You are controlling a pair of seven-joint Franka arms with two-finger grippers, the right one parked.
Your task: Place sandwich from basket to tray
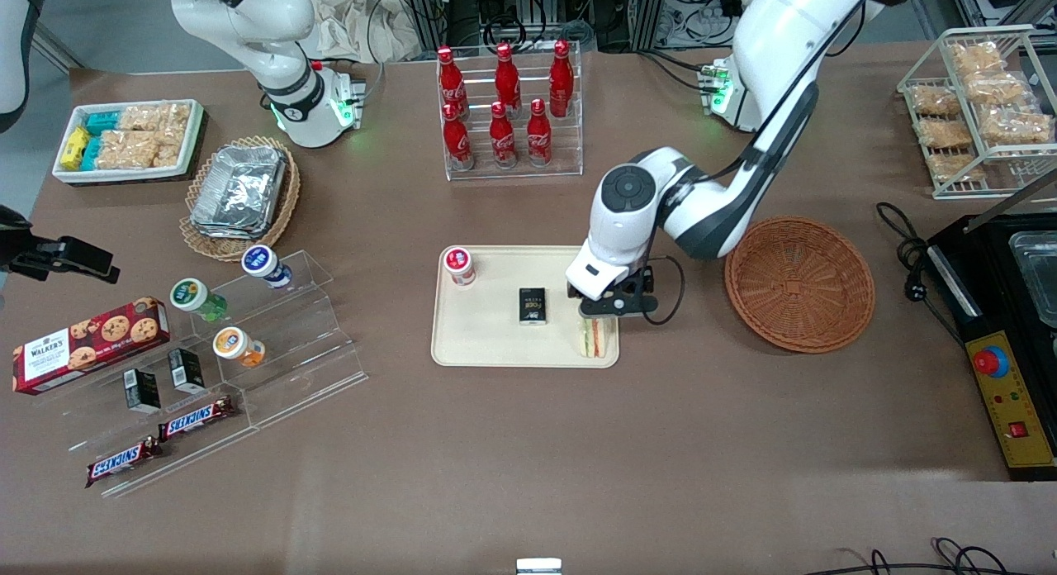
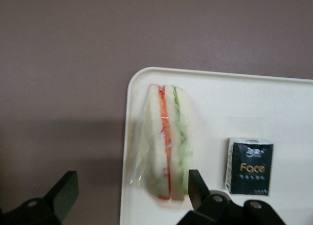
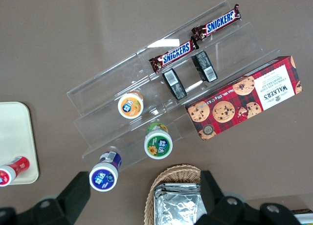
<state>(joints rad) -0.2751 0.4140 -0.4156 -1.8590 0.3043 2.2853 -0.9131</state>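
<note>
your sandwich (image 2: 167, 144) is already on the tray (image 1: 487, 354), lying in the corner nearest the working arm's end of the counter (image 1: 528, 468) and nearest the front camera, well apart from the basket (image 1: 799, 282), which looks empty. it lies directly under the pincer (image 1: 600, 315), and its long axis runs along the tray's short edge, so the layers of filling point straight out from between the fingers. in the wrist view the pincer (image 2: 129, 195) is spread wide: one fingertip (image 2: 196, 186) sits just beside the bread on the side of the small black packet (image 2: 249, 166), the other fingertip (image 2: 64, 191) stands out over the bare counter, apart from the wrapper. it pinches nothing. you look to be past the release and already clear of the sandwich, so the move to come is, by my reading, drawing the arm away from the tray.
</note>
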